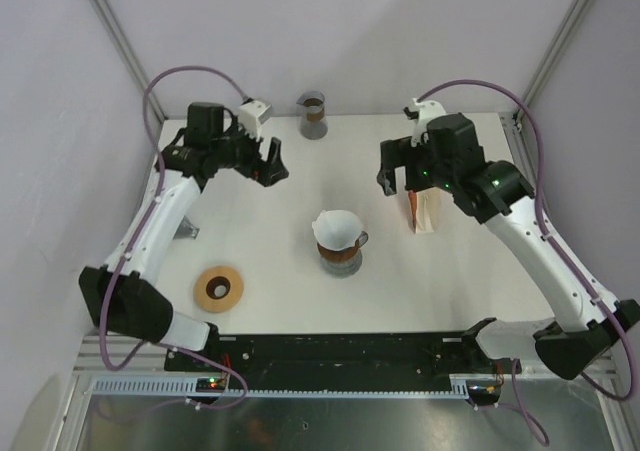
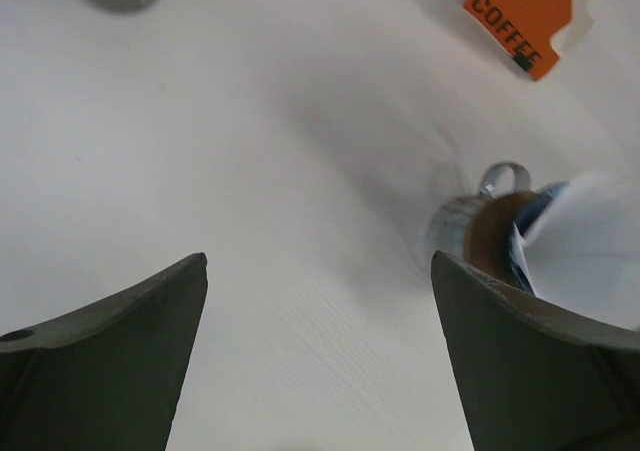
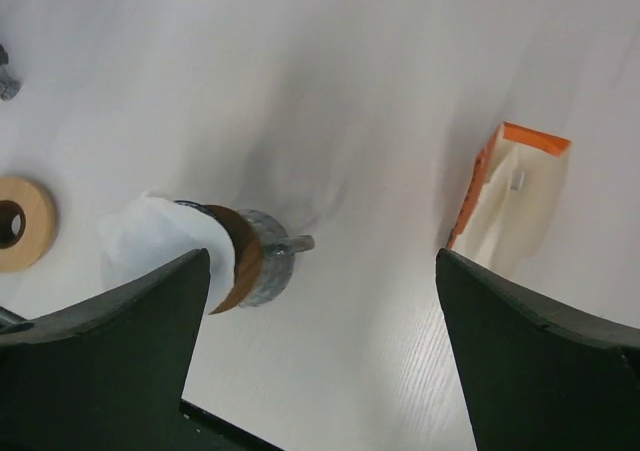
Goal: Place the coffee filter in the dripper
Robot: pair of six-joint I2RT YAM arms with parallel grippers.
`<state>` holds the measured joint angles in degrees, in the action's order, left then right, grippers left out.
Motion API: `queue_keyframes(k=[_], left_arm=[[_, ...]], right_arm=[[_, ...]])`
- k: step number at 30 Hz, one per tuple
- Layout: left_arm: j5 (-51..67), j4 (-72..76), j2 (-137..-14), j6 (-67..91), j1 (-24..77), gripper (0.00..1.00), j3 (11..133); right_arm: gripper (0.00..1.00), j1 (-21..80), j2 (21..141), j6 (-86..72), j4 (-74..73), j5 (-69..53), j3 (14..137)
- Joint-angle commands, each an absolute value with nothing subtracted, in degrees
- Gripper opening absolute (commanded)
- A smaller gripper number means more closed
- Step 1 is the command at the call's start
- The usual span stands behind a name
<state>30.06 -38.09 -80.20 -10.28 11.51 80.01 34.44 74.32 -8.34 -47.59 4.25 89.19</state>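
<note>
The white paper coffee filter sits inside the glass dripper at the table's middle. It also shows in the left wrist view in the dripper, and in the right wrist view in the dripper. My left gripper is open and empty, raised over the back left, well apart from the dripper; its jaws stand wide in the left wrist view. My right gripper is open and empty, raised right of the dripper, jaws wide in its own view.
An orange coffee filter pack stands just right of the dripper, below my right gripper; it also shows in both wrist views. A glass carafe is at the back edge. A wooden ring lies front left. A small metal piece lies by the left arm.
</note>
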Motion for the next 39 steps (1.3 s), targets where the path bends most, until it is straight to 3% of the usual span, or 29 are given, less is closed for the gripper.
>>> queue_keyframes(k=[1,15,18,25,34,39], left_arm=[[21.57,-36.95,-88.40,-18.87,16.93,0.98,91.04],[5.35,-32.98,-137.33,-28.44,21.94,0.99,144.19],[0.88,-24.07,-141.53,-31.25,22.41,0.95,144.49],[2.84,-11.04,-145.92,-36.39,22.68,0.92,141.76],[4.65,-8.36,-146.24,-42.46,23.23,0.81,139.01],[3.19,-9.49,-144.02,-52.59,23.47,0.81,133.50]], right_arm=[[0.99,29.14,70.00,-9.54,-40.73,-1.17,85.16],[0.99,21.70,69.09,-5.43,-45.12,-1.39,81.57],[0.99,21.37,69.59,-5.03,-46.02,-0.79,81.37],[0.99,21.11,71.59,-4.71,-47.67,-0.01,80.97],[0.99,21.01,73.87,-3.85,-47.16,1.27,80.86],[0.99,20.86,74.19,-3.14,-47.12,1.20,80.88]])
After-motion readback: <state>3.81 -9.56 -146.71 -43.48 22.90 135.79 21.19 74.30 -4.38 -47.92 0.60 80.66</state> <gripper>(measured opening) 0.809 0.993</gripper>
